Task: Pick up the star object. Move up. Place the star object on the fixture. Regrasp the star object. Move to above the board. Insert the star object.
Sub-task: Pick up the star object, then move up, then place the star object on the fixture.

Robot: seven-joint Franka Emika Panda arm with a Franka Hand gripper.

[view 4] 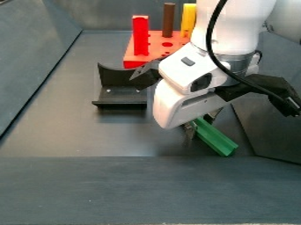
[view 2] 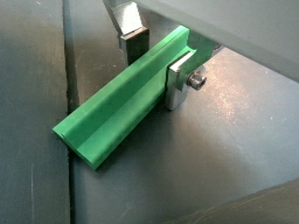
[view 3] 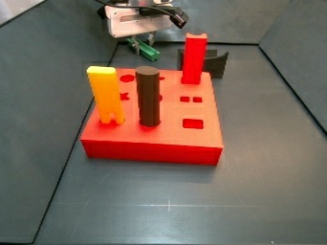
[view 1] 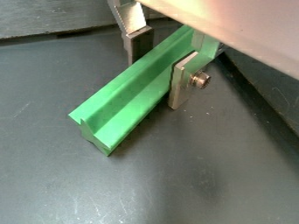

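Gripper [view 1: 162, 61] low over floor, fingers [view 1: 184, 80] straddling star [view 1: 128, 101]; clamped or merely closing, cannot tell. Star lies flat between them, not lifted. Judged: pick-up under way. Left: lift, fixture [view 4: 118, 86] placement, regrasp, board [view 3: 153, 139] insertion.

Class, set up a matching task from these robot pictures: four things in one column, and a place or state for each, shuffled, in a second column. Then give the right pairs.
Things
1. star object
2. fixture
3. yellow peg
4. gripper

Places or states
A. stands upright in the red board
B. lies low on the dark floor, green, between the silver fingers
C. sits on the floor beside the board, nothing on it
D. down at the floor behind the board, jaws either side of the green peg

Pairs: 1-B, 2-C, 3-A, 4-D
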